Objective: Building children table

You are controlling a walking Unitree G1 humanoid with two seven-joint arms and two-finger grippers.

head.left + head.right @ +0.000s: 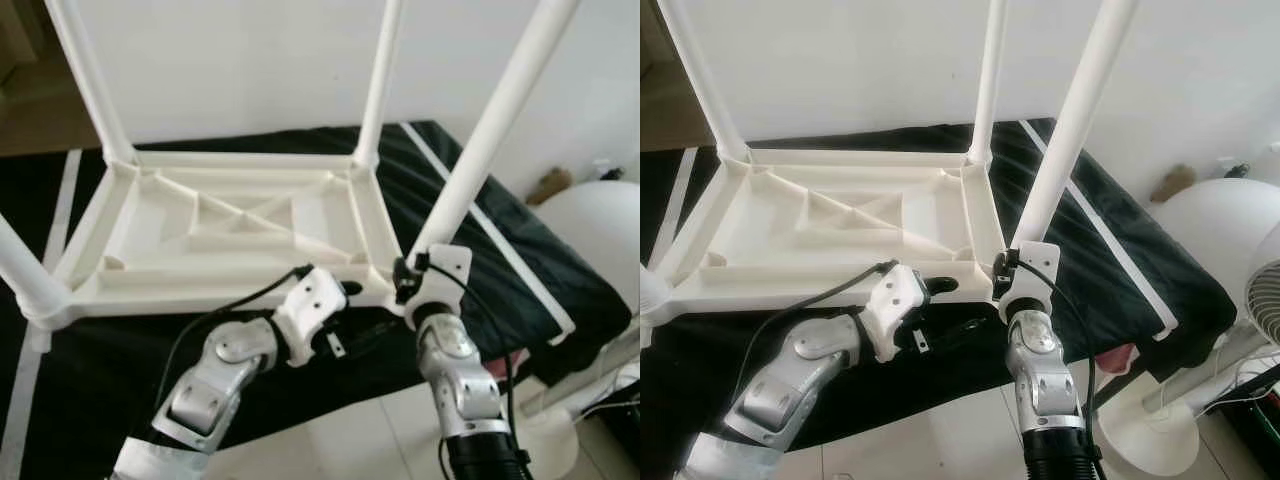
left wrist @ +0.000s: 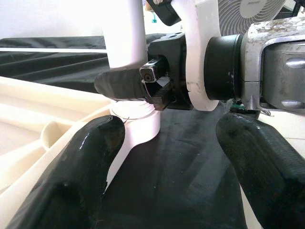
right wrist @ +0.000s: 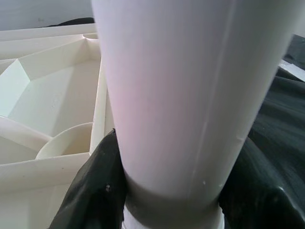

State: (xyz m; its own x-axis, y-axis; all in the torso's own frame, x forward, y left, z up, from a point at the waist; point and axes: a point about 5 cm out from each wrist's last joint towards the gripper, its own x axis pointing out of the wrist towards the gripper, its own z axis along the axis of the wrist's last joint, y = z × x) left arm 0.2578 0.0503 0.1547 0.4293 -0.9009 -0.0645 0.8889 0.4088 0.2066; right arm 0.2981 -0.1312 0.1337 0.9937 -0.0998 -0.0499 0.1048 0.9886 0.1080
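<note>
Our right jaws (image 1: pixel 1008 272) are clenched around the base of the near-right leg (image 1: pixel 1072 130), at its corner socket; our left jaws (image 1: pixel 940 310) hang released just beside it, at nine o'clock; the upturned tabletop (image 1: pixel 830 235), ribbed matt white plastic, lies on a black-covered bed (image 1: pixel 1110 250); four smooth round legs stand in the corners, so we judge only seating this last one and turning the table over remain.
</note>
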